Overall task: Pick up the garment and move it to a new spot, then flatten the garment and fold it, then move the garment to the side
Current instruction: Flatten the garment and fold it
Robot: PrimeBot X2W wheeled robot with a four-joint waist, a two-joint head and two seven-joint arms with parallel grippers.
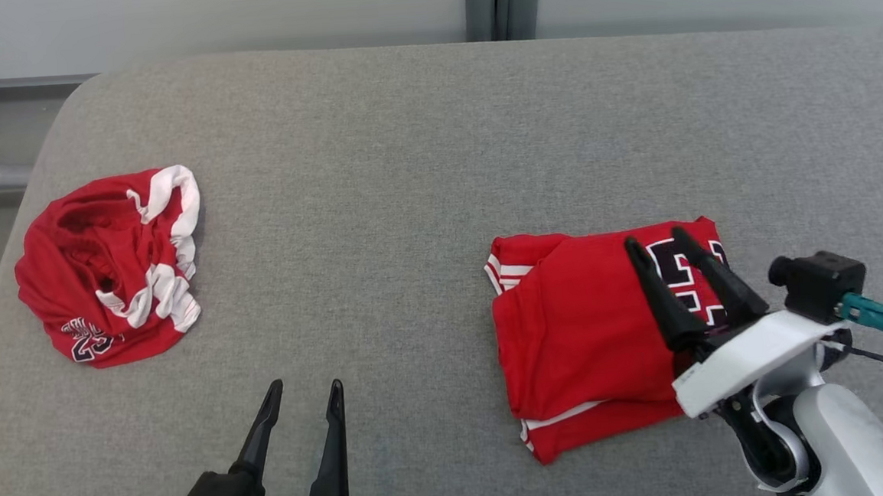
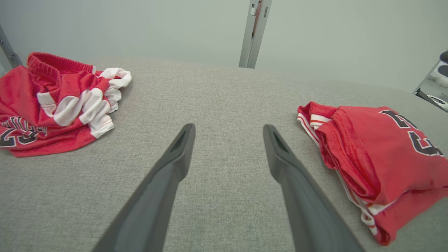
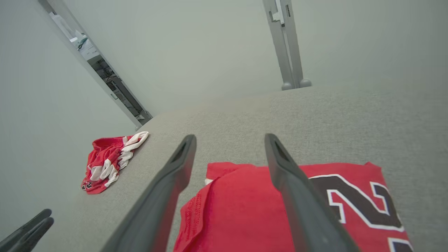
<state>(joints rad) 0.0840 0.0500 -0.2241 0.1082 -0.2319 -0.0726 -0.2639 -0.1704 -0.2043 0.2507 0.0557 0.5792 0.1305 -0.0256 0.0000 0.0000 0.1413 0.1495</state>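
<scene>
R gripper (image 1: 653, 237): jaws moderately wide, nothing between them, tips over the far-right part of the folded jersey (image 1: 577, 332), above the black number print. Can't tell if the tips touch the cloth.

L gripper (image 1: 306, 385): also wide apart, empty, over bare worktop (image 1: 378, 206) at the near edge, between the two red items.

Folded jersey lies right of centre, near side. The packet is approx square with no strong long axis and sits slightly skewed. White-striped edges show at the far-left corner and along the near edge; the print faces up at the far right.

A crumpled heap (image 1: 105, 268) of red and white cloth sits well apart at the far left, near the worktop edge. It's roundish, with the print low on its near side.

Handling, my guess: thin, light, limp knit, prob a bit slick. Layers will slide and the fold will open if it's lifted by one edge. Better to pinch through all layers at a folded edge, or drag it flat. The heap wants a pinch on a raised ridge.
</scene>
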